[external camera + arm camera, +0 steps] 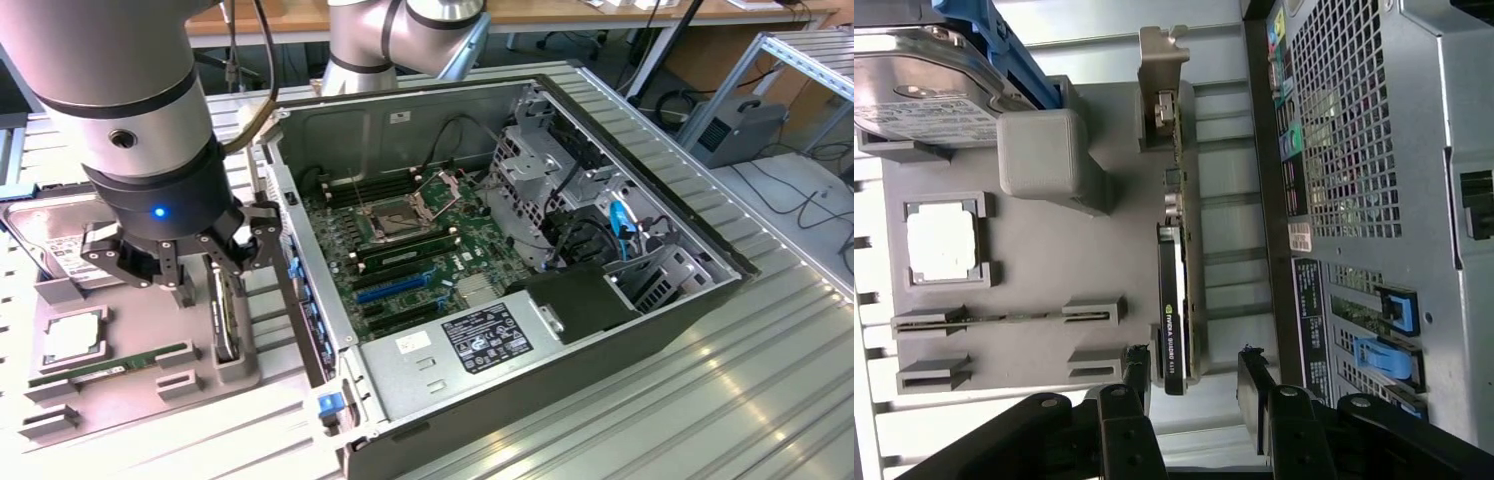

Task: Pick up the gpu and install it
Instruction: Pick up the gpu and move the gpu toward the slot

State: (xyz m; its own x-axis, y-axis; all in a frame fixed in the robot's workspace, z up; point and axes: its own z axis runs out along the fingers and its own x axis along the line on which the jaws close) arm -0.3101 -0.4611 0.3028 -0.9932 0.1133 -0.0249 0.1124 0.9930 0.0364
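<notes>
Closest to the lens: the two black fingers of the hand, partly open, the gpu's cooler end between them.

- Hand state: partly open, empty. In the exterior view the hand hangs over the grey parts tray, at the exterior view's left of the computer case.
- Task item: the gpu stands on edge in a slot of the tray, not yet lifted. Exterior view shows it as a thin upright card just below the hand.
- Key relation: you have one finger on each flat side of the card, at its black cooler end; the silver bracket end points away from the hand. The card's long axis runs parallel to the case's side wall, and the fingers' opening lies across its thickness. Contact: none that I can confirm.
- Clearance: judged tight on the case side, since the case's perforated rear panel with blue slot latches is just beside the card. A raised grey block of the tray sits on the other side, near the bracket end.
- Also on the tray, well apart from the hand: hard drive, CPU, RAM stick.
- Motherboard lies exposed in the open case on the ribbed tabletop.
</notes>
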